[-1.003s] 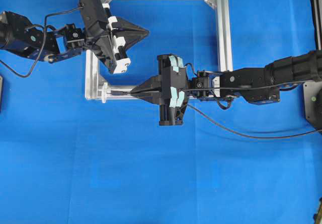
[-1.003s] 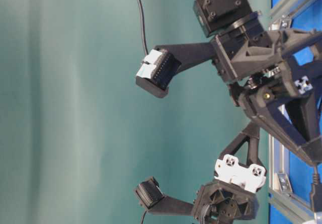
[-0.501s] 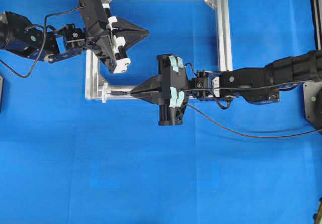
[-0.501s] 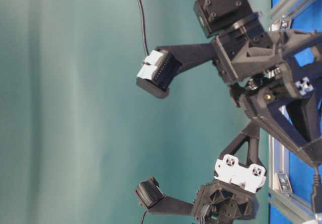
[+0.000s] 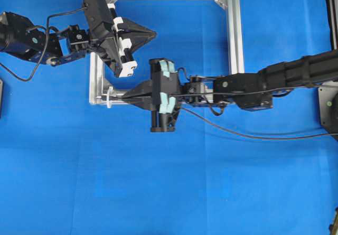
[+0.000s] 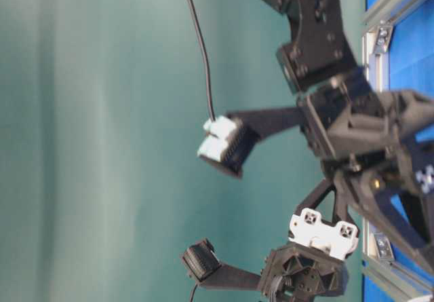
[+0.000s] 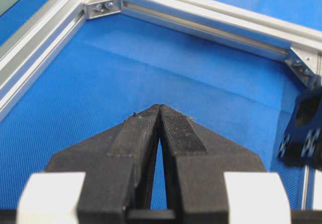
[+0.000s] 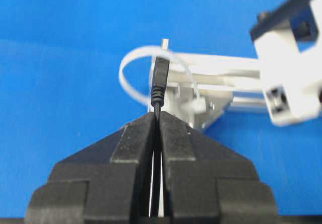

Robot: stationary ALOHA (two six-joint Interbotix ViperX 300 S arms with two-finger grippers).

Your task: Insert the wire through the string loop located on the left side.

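Note:
My right gripper point(image 8: 157, 114) point(image 5: 125, 94) is shut on the wire point(image 8: 159, 90), a thin black cable whose plug sticks out ahead of the fingertips. The plug's tip has passed through the white string loop point(image 8: 132, 83), which stands out from the silver frame's point(image 5: 235, 34) lower left corner. Overhead, the string loop point(image 5: 109, 96) lies just left of the right fingertips. The wire point(image 5: 237, 134) trails back to the right over the blue cloth. My left gripper point(image 7: 160, 106) point(image 5: 153, 34) is shut and holds nothing, hovering inside the frame near its upper left.
The square aluminium frame lies on blue cloth point(image 5: 158, 193). The left arm's body point(image 5: 105, 34) crosses the frame's left rail. The left gripper's white and black block point(image 8: 287, 68) shows at the right of the right wrist view, close to the loop's corner.
My right gripper has moved left along the frame's lower rail with the wire, pushing the plug through the string loop. The left arm has not moved.

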